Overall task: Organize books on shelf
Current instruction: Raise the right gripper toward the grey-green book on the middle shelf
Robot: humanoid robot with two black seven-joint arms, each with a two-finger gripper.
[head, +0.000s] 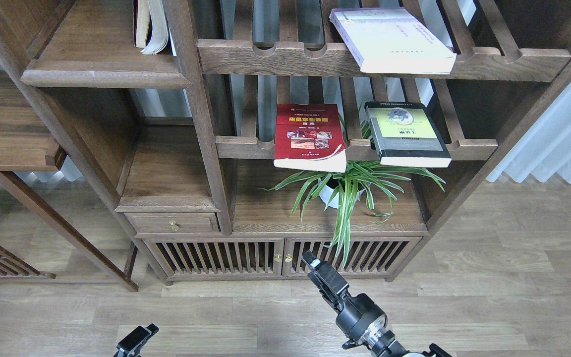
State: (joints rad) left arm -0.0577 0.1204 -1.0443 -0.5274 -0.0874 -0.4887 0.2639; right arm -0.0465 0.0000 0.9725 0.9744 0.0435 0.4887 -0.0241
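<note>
The red book (309, 136) with small photos lies flat on the middle slatted rack, overhanging its front rail. The black-grey book (407, 133) with a yellow-green panel lies to its right on the same rack. The pale lavender-white book (392, 39) lies on the upper slatted rack. The shelf (102, 69), a solid dark-brown board with a thick rounded lip, is at the upper left. My right gripper (317, 267) is low in front of the cabinet doors, seen side-on, holding nothing. My left gripper (139, 337) peeks in at the bottom edge, far below the books.
A pale upright book (150, 25) stands at the shelf's right end. A spider plant in a white pot (347, 191) sits under the middle rack. A small drawer (171, 223) and slatted cabinet doors (280, 255) lie below. A side table (8, 129) stands at the left.
</note>
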